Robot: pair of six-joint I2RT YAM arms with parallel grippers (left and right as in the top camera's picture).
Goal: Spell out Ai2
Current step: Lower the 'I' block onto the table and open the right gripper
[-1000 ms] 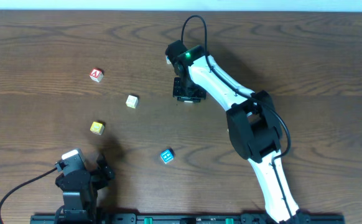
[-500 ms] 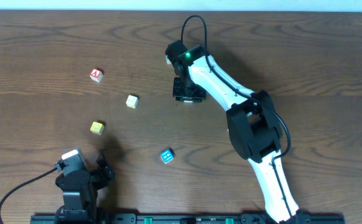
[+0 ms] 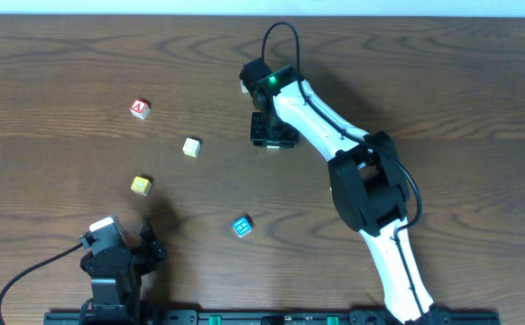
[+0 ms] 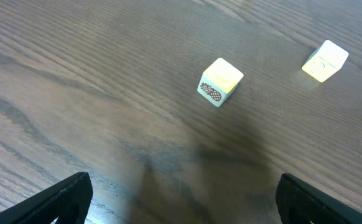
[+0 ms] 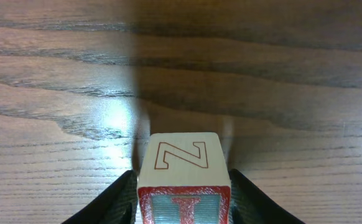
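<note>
Bracketing the red-edged "I" cube [image 5: 182, 163] at the right wrist view's bottom centre, the right gripper [image 5: 182, 186] cannot be judged clamped or loose, while the left gripper [image 4: 184, 190] is held wide open.

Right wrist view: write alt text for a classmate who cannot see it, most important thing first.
A wooden cube sits between the two black fingers of the right gripper, a red outlined Z on its top face and a red-edged face with a red I toward the camera. Dark wood-grain table stretches beyond; whether the fingers press the cube cannot be told.
</note>
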